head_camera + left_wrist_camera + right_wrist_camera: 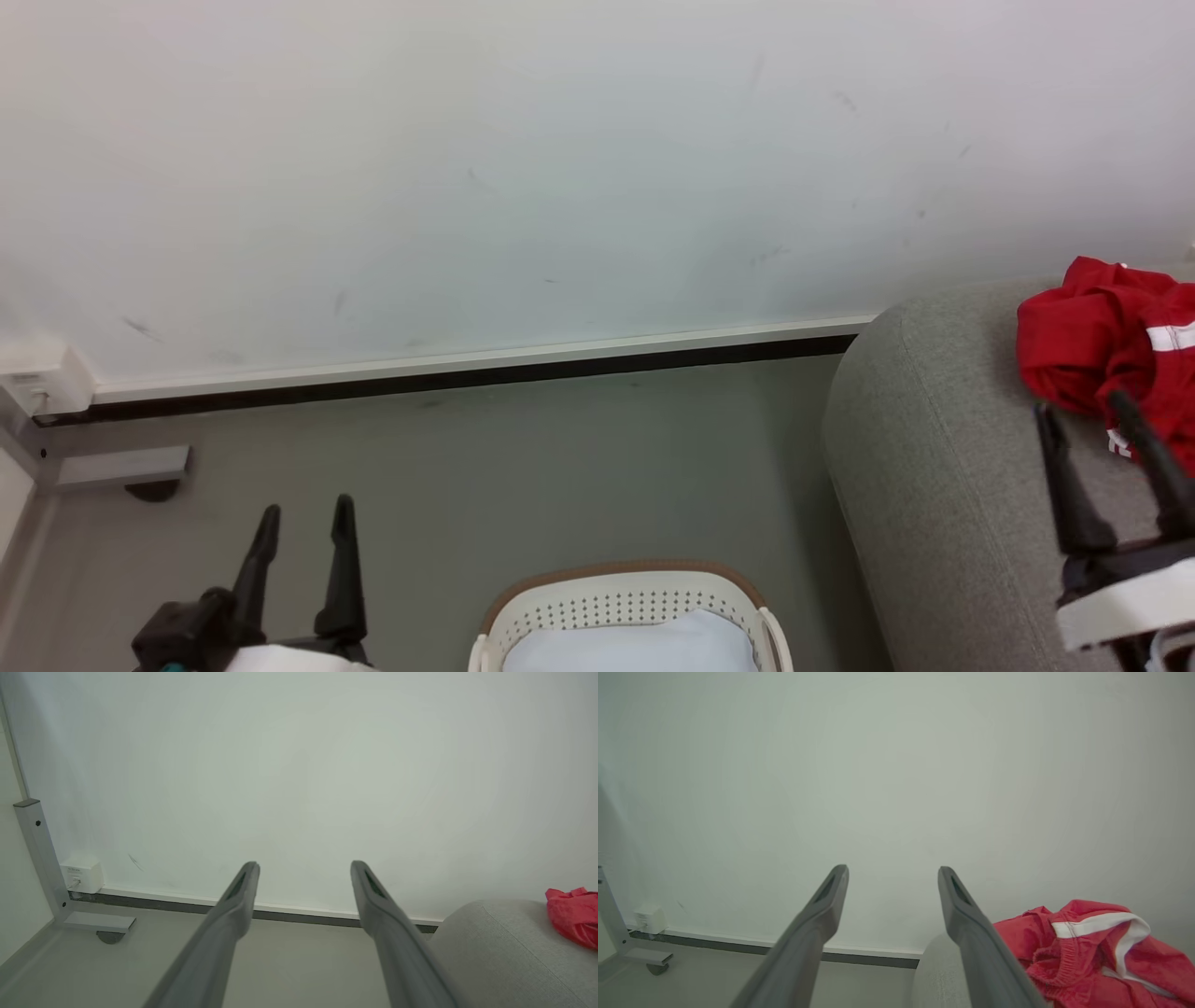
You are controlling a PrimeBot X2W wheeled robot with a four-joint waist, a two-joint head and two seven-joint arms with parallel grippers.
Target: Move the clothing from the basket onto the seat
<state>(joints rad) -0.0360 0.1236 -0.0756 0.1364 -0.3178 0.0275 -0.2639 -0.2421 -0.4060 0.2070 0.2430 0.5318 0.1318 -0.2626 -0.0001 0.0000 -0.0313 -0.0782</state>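
Note:
The cream-white basket [625,597] with a brown rim sits on the floor at the bottom centre, holding a pale blue garment [630,649]. The grey seat [924,467] fills the right side, and a crumpled red garment [1111,345] with white stripes lies on it. My right gripper [1088,415] hangs open over the seat, just short of the red garment [1083,952], with nothing between its fingers. Left of the basket, my left gripper [303,518] is open and empty above the floor. The seat [504,952] and red garment [572,914] also show at the right of the left wrist view.
A white wall with a dark baseboard [467,373] runs behind. A grey metal leg with a caster [121,471] and a white wall box [37,383] stand at the far left. Grey floor [560,467] lies between basket and wall.

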